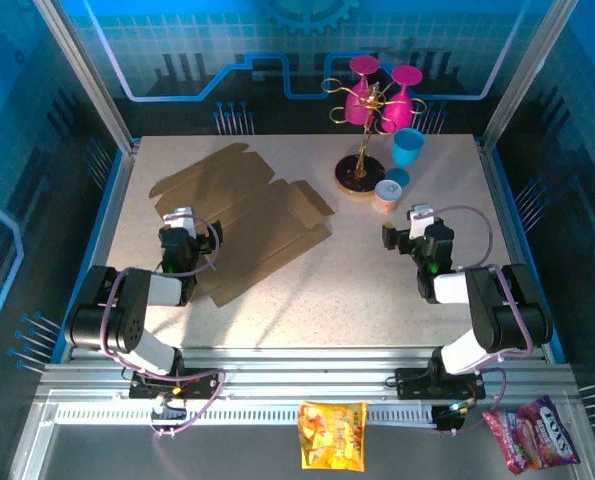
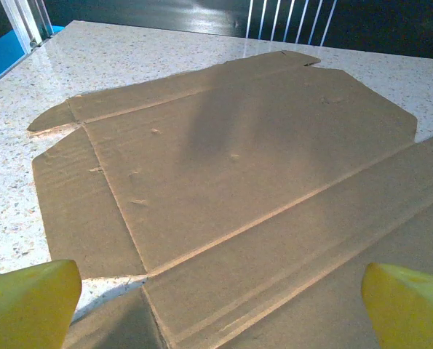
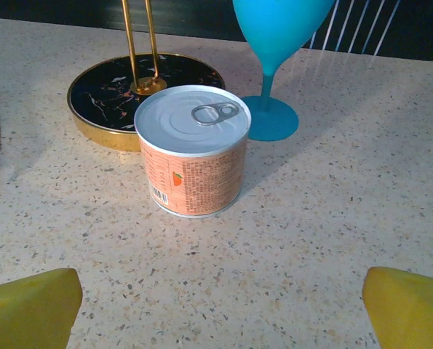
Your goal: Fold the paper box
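Well, on the left half of the table (image 1: 377, 300) I see the paper box (image 1: 242, 220) lying fully flat, no flap raised, so all the folding is left. My left gripper (image 1: 181, 226) hovers spread wide over its near-left edge. My right gripper (image 1: 418, 222), jaws apart, holds nothing.

Left gripper (image 1: 180, 222) spread wide, right gripper (image 1: 409, 225) likewise; arms low

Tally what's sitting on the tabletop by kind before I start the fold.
paper box, flat and unfolded: 1
can: 1
blue goblet: 1
pink goblets, up on the stand: 2
gold stand: 1
Total: 6
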### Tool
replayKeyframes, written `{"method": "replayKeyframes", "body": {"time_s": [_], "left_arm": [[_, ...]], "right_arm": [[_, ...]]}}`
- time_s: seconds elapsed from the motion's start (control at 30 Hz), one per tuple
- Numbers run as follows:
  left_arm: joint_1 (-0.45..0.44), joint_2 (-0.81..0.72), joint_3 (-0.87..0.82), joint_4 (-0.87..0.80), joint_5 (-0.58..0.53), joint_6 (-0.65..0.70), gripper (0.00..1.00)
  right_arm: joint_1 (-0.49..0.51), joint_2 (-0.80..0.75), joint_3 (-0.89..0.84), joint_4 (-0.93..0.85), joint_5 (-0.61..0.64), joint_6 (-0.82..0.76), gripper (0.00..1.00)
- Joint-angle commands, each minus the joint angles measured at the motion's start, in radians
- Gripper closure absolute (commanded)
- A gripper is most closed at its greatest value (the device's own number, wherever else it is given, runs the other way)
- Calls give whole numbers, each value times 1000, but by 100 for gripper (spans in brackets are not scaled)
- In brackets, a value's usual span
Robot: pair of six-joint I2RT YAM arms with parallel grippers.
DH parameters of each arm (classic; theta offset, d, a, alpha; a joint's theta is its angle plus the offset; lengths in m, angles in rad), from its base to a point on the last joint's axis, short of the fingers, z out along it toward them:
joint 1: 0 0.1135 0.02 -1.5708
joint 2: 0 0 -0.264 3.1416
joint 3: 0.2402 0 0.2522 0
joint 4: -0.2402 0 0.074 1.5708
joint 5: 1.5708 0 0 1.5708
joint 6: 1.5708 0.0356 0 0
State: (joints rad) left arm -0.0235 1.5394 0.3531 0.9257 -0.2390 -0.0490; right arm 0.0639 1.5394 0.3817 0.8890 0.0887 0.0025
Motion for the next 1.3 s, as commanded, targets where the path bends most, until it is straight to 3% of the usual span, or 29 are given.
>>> {"method": "replayKeyframes", "body": {"time_s": [0.0, 1.0, 1.07, 1.17, 1.27], "left_arm": [[-4, 10, 11, 27, -12, 15, 1], [-4, 10, 10, 27, -12, 15, 1], [-4, 10, 12, 26, -12, 13, 1], [-13, -5, -8, 63, -6, 32, 1], [-129, -139, -17, -8, -198, 120, 1]], "right_arm": [[-11, 2, 18, 2, -47, -9, 0], [-9, 2, 15, 3, -43, -11, 0], [1, -12, -20, 61, -2, -7, 0], [67, -129, -72, 78, 158, -40, 0], [158, -293, -38, -47, 265, -102, 0]]}}
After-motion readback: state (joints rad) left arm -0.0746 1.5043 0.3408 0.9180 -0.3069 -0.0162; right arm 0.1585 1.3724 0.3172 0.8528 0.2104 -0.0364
